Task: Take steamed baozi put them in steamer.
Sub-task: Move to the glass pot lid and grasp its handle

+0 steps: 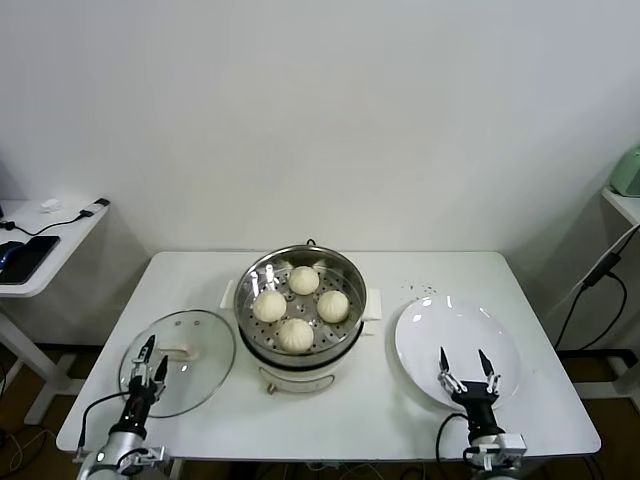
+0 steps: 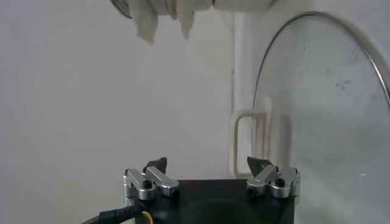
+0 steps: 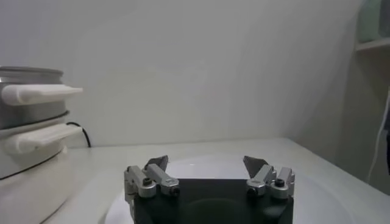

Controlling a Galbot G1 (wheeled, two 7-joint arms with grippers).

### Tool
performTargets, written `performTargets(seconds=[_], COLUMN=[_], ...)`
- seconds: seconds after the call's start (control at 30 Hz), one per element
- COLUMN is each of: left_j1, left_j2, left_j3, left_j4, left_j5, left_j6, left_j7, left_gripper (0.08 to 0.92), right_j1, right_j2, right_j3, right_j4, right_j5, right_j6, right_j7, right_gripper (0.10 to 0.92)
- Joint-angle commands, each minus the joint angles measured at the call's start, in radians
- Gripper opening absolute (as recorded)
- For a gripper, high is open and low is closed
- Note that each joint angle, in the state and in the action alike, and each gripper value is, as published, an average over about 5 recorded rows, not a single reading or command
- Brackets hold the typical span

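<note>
Several cream-white baozi (image 1: 297, 333) sit on the perforated tray inside the steel steamer (image 1: 262, 272) at the table's middle. My left gripper (image 1: 150, 360) is open and empty, low at the front left over the glass lid (image 1: 205, 345); it also shows in the left wrist view (image 2: 207, 165). My right gripper (image 1: 468, 368) is open and empty, low at the front right over the white plate (image 1: 450, 325); it also shows in the right wrist view (image 3: 206, 163). The steamer's white base and handles (image 3: 36, 137) show beside it in that view.
The lid's white handle (image 2: 247, 143) lies just ahead of the left gripper. The white plate (image 3: 207, 164) holds nothing. A side table with a dark device (image 1: 25, 255) stands at far left. A cable (image 1: 595, 280) hangs at the right.
</note>
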Motion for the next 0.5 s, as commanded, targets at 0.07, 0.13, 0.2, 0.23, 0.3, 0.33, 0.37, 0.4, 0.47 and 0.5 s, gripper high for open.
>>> performTargets(seconds=[0.07, 0.13, 0.2, 0.23, 0.3, 0.33, 0.37, 0.4, 0.47, 0.5], left_j1=[-0.092, -0.103, -0.108, -0.109, -0.109, -0.109, -0.108, -0.108, -0.106, -0.104], left_j2=[-0.001, -0.002, -0.003, -0.003, -0.003, -0.004, -0.005, -0.006, -0.008, -0.01], left_j3=[0.021, 0.026, 0.032, 0.036, 0.041, 0.043, 0.044, 0.045, 0.045, 0.044], left_j4=[0.062, 0.07, 0.075, 0.077, 0.08, 0.082, 0.084, 0.086, 0.089, 0.091], left_j5=[0.028, 0.021, 0.011, 0.006, 0.001, 0.0, -0.001, -0.001, -0.002, -0.002], left_j6=[0.026, 0.031, 0.035, 0.038, 0.041, 0.043, 0.045, 0.047, 0.049, 0.05], left_j7=[0.019, 0.023, 0.026, 0.027, 0.029, 0.028, 0.027, 0.026, 0.024, 0.023], left_gripper=[0.823, 0.823, 0.823, 0.823, 0.823, 0.823, 0.82, 0.814, 0.8, 0.782], right_j1=[-0.003, -0.004, -0.004, -0.004, -0.004, -0.004, -0.004, -0.004, -0.004, -0.003], right_j2=[0.007, 0.01, 0.012, 0.013, 0.015, 0.015, 0.016, 0.016, 0.016, 0.016], right_j3=[0.004, 0.005, 0.006, 0.006, 0.007, 0.007, 0.007, 0.007, 0.007, 0.007], right_j4=[-0.005, -0.005, -0.008, -0.009, -0.011, -0.012, -0.012, -0.012, -0.012, -0.012], right_j5=[-0.012, -0.014, -0.018, -0.019, -0.023, -0.024, -0.025, -0.027, -0.031, -0.032], right_j6=[0.003, 0.004, 0.006, 0.007, 0.007, 0.008, 0.008, 0.008, 0.009, 0.01], right_j7=[-0.001, -0.001, -0.001, -0.002, -0.002, -0.002, -0.002, -0.002, -0.002, -0.002], right_gripper=[0.823, 0.823, 0.823, 0.823, 0.823, 0.823, 0.823, 0.823, 0.823, 0.823])
